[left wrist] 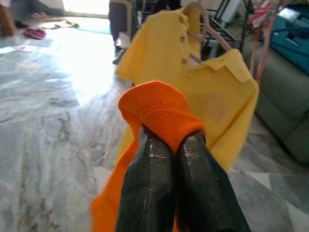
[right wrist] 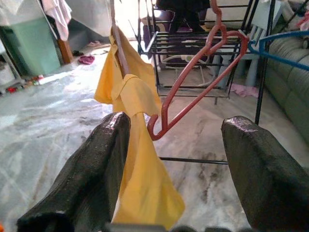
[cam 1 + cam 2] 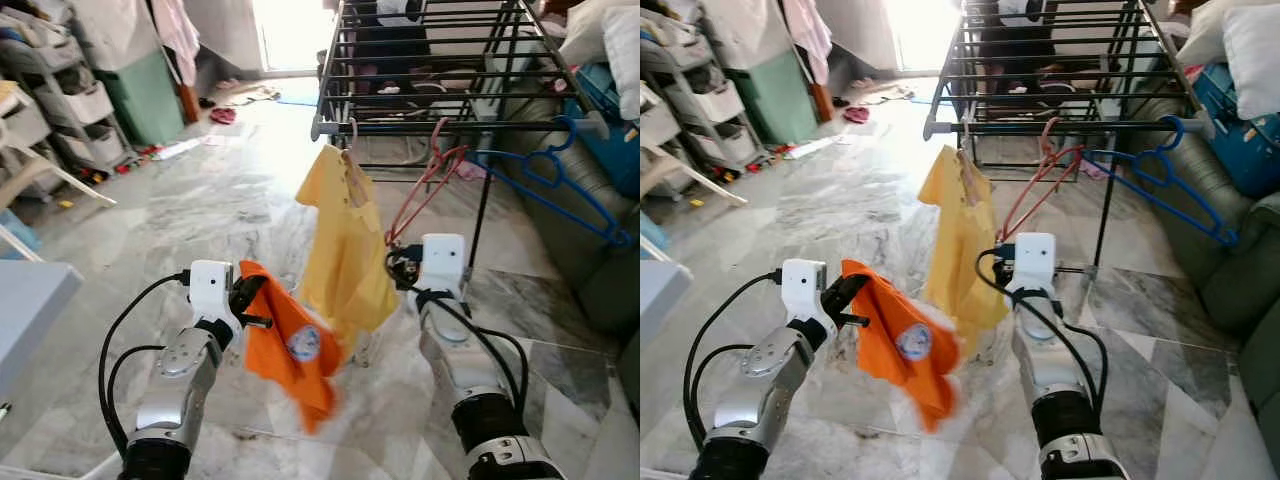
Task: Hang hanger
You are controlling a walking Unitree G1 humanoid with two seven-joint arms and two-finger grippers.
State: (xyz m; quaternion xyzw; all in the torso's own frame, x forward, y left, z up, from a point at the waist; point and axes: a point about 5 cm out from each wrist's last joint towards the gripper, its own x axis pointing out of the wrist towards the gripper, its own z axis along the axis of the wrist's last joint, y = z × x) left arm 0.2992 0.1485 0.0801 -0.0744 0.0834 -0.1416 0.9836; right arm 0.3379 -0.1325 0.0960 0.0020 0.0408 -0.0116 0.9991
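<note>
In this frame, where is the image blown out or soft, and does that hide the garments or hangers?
Left eye view: doorway blown out, glare across the floor; orange shirt blurred at its lower edge. Left wrist view: left gripper sharp, yellow shirt behind soft. Right wrist view: right gripper fingers soft, red hanger crisp.

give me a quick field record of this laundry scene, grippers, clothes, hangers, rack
left gripper: shut on the orange shirt, held up in front of the robot
right gripper: open, at the lower end of the red hanger, not gripping it
yellow shirt: on a hanger, hung from the front bar of the drying rack
red hanger: empty, hooked on the same bar, beside the yellow shirt
blue hanger: empty, hooked further to the robot's right
floor: grey marble
</note>
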